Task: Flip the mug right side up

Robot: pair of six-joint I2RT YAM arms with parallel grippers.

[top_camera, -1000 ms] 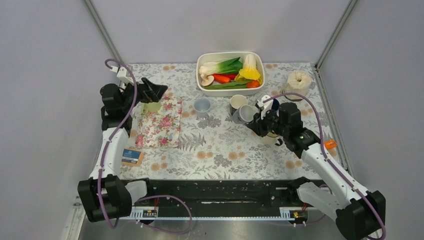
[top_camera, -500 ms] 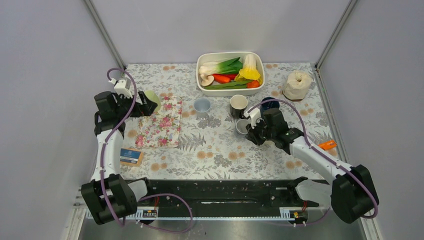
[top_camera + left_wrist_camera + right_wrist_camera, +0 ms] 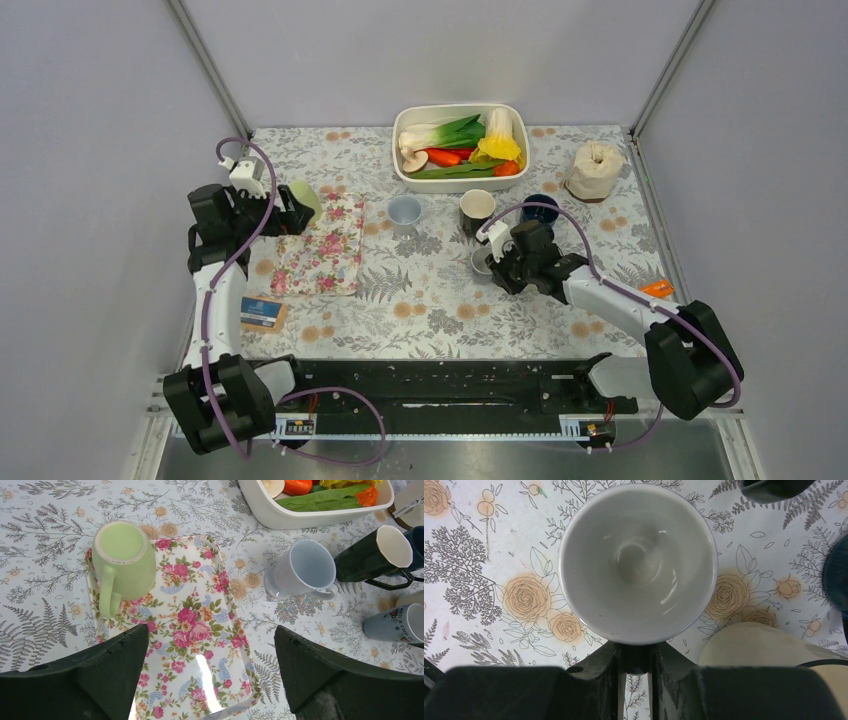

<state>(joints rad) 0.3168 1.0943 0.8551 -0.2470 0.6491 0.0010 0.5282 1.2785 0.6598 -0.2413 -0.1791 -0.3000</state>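
A grey mug (image 3: pixel 483 259) stands on the tablecloth with its mouth up. In the right wrist view I look straight into its pale bowl (image 3: pixel 639 560). My right gripper (image 3: pixel 497 263) is shut on its handle, which sits pinched between the fingers (image 3: pixel 638 662). A light green mug (image 3: pixel 306 197) rests bottom up on the far left corner of a floral tray (image 3: pixel 325 250). It also shows in the left wrist view (image 3: pixel 124 555), handle toward me. My left gripper (image 3: pixel 210 675) is open and empty above the tray (image 3: pixel 200 630), short of the green mug.
A white dish of vegetables (image 3: pixel 460 145) stands at the back. A pale blue cup (image 3: pixel 404 211), a black mug (image 3: pixel 476 207) and a dark blue mug (image 3: pixel 541 207) stand near the grey mug. A cream rounded thing (image 3: pixel 764 645) lies beside my right gripper. A paper roll (image 3: pixel 595 170) is far right.
My right gripper has moved down, bringing the grey mug from above the table to mouth up on the cloth. My left gripper has moved down and toward the front, near the green mug.
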